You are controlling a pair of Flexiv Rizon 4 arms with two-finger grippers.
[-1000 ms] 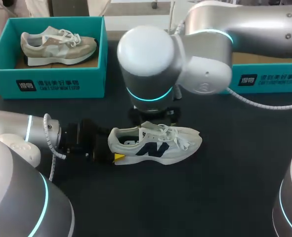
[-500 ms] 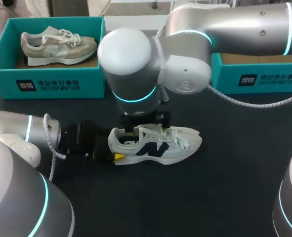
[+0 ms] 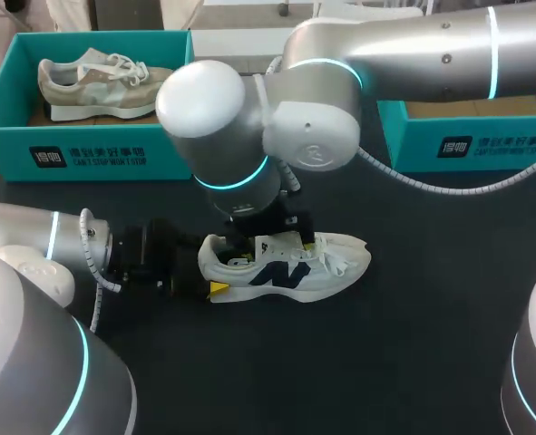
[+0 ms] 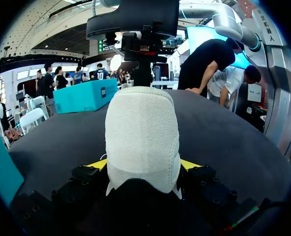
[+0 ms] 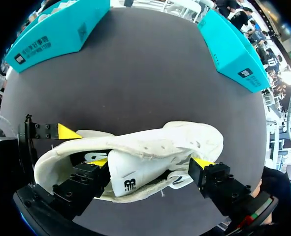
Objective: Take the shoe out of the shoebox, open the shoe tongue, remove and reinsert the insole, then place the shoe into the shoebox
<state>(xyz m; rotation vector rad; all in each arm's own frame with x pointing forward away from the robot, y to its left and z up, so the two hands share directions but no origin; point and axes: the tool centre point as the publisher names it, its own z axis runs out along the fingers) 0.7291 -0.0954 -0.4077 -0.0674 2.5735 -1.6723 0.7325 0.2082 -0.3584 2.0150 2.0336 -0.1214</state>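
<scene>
The white shoe [image 3: 290, 265] with dark side marks stands on the black table, toe to the right. My left gripper [image 3: 209, 277] is shut on its heel [image 4: 142, 132], a yellow tip on each side. My right arm reaches in from the right and hangs over the shoe's mouth. In the right wrist view my right gripper [image 5: 150, 163] is open and straddles the raised tongue [image 5: 135, 174]: one fingertip [image 5: 99, 163] sits in the shoe's opening, the other [image 5: 202, 162] beside the laces. A fingertip [image 5: 66, 132] of my left gripper shows at the heel there.
A teal shoebox [image 3: 86, 149] at the back left holds a beige shoe [image 3: 104, 80]. A second teal shoebox [image 3: 485, 140] stands at the back right, partly behind my right arm. Bare black table lies in front of and to the right of the white shoe.
My right arm has swung left and come down, bringing its gripper onto the shoe's opening. The left gripper and the shoe have stayed put.
</scene>
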